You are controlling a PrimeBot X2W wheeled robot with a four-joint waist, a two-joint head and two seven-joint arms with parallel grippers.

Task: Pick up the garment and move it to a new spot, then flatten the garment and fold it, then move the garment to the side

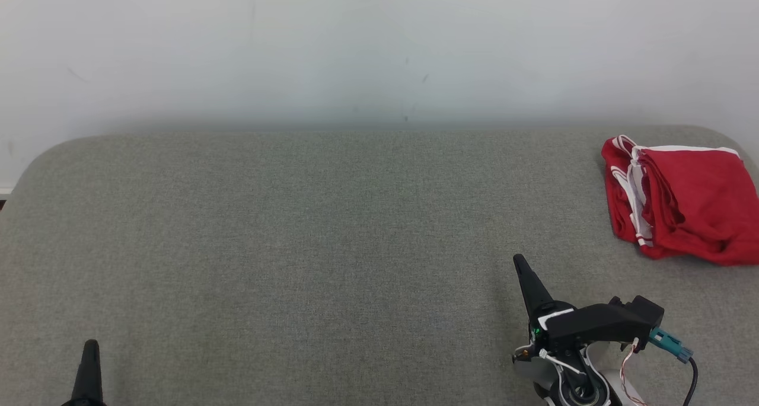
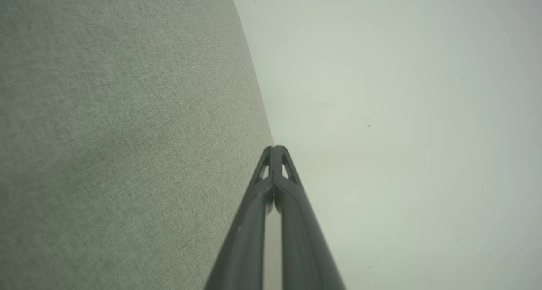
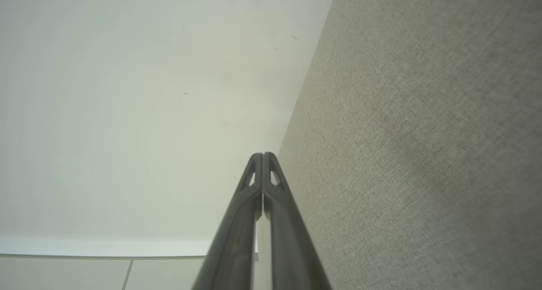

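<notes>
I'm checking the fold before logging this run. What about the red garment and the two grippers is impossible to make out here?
1. Garment: head view, its right end is cut off by the picture's edge; the lower layers are hidden under the top fold.
2. Left gripper: head view, all but the shut fingertips is cut off by the bottom edge.
3. Right gripper: head view, its wrist is cut off by the bottom edge.

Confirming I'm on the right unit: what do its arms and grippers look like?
The left gripper and right gripper each have two long, dark, tapering fingers with triangular cut-outs near the tips. Behind the right one sit a black housing, a teal plug on a black cable, thin white wires and a green light.
</notes>
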